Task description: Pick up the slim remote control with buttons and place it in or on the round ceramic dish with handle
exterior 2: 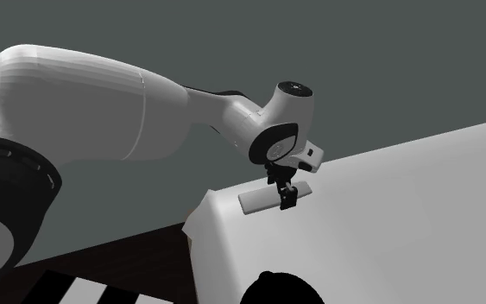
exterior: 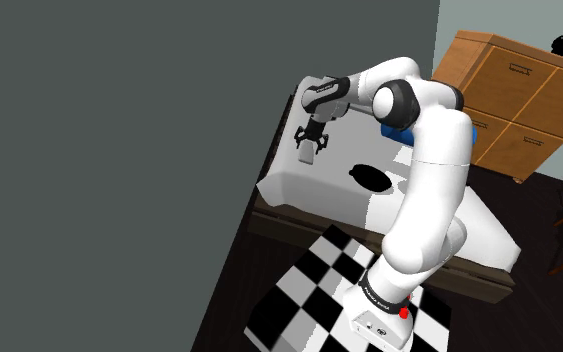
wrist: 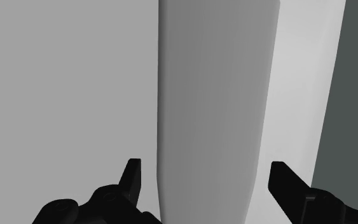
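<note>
The remote (wrist: 212, 108) is a plain pale grey slim bar with no buttons drawn, lying on the white table (exterior: 299, 185) near its corner by the grey wall. My gripper (wrist: 206, 184) is open, low over the remote, with one finger on each side of it. Narrow gaps show between the fingers (wrist: 131, 178) and the remote's edges. In the shoulder view the gripper (exterior: 309, 145) points down at the remote (exterior: 307, 155). From the second exterior view the gripper (exterior 2: 288, 197) straddles the remote (exterior 2: 256, 201). The dish (exterior: 369, 177) is round and black, nearer the arm's base, also seen as the dish (exterior 2: 280, 289).
A dark grey wall (exterior: 119, 150) runs close along the table's edge beside the remote. A wooden dresser (exterior: 509, 90) stands behind the table, with a blue object (exterior: 474, 135) partly hidden by the arm. Checkered floor (exterior: 319, 285) lies below the table's front edge.
</note>
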Tool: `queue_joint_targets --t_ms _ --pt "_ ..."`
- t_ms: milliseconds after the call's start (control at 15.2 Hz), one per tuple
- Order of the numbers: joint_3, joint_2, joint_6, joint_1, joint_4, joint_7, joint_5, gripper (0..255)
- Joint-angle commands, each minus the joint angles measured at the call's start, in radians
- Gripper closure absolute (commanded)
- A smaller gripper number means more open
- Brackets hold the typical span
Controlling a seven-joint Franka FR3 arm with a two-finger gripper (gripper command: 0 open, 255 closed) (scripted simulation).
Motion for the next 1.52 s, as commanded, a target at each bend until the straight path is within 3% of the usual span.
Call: queue_joint_targets --t_ms 0,66,132,726,1452 --pt "0.000 0.000 0.000 0.000 0.000 0.000 0.000 0" --pt "0.000 0.000 0.000 0.000 0.000 0.000 0.000 0" --pt "0.000 0.000 0.000 0.000 0.000 0.000 0.000 255" --pt "0.000 0.000 0.000 0.000 0.000 0.000 0.000 255" --pt "-0.011 -0.061 -0.122 0.006 0.063 0.014 -0.022 255"
